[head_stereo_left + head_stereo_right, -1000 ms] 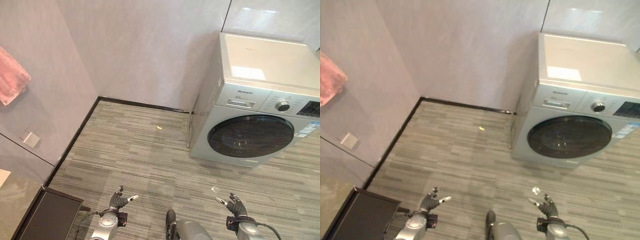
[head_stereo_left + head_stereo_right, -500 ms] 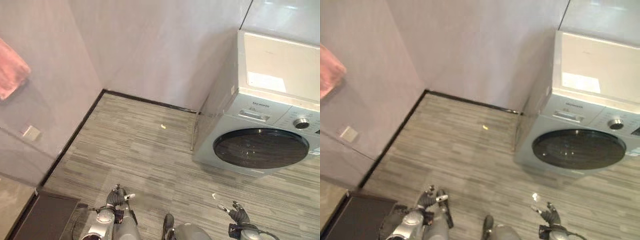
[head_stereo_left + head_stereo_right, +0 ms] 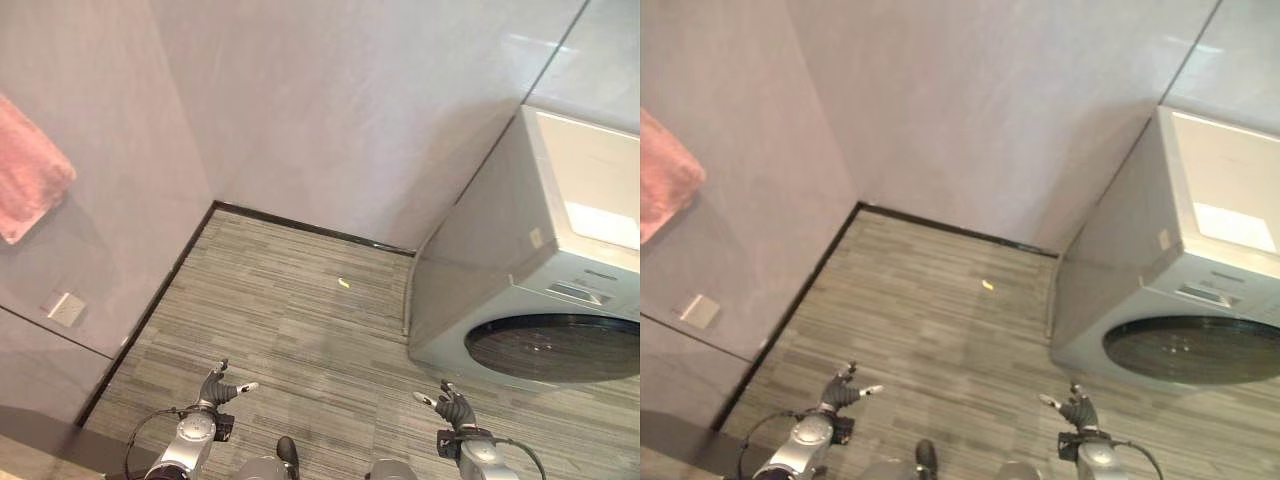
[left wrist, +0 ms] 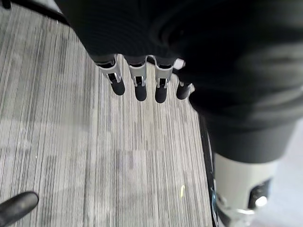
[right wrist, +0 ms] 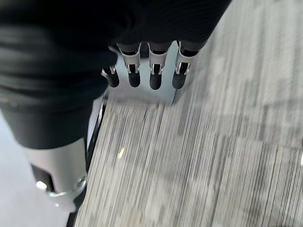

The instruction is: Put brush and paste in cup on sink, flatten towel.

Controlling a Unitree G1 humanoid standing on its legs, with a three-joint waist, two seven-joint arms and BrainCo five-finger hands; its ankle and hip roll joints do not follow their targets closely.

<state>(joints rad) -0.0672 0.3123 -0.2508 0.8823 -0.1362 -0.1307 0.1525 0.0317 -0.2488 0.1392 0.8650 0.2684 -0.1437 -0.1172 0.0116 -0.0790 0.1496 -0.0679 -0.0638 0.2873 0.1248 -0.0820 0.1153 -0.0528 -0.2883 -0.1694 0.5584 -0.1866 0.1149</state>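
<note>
Turning leftward, the head camera now frames more of the corner: compared with a second ago the washing machine has slid toward the right edge and the dark cabinet that stood near the left hand has mostly dropped out of the left eye view. That is a shift of the camera, not of the things. The left hand and right hand hang low over the striped floor, both empty. The pink towel hangs on the wall, up and well to the left of the left hand, bunched rather than flat.

In the right eye view the same towel sits at the edge, with a small yellow scrap on the floor ahead, between the hands.

In the left wrist view the fingers are straight and relaxed, holding nothing. In the right wrist view the fingers are likewise loose and empty.

No brush, paste, cup or sink can be seen, so the task looks barely begun; the turn probably brings the towel wall closer into reach.
</note>
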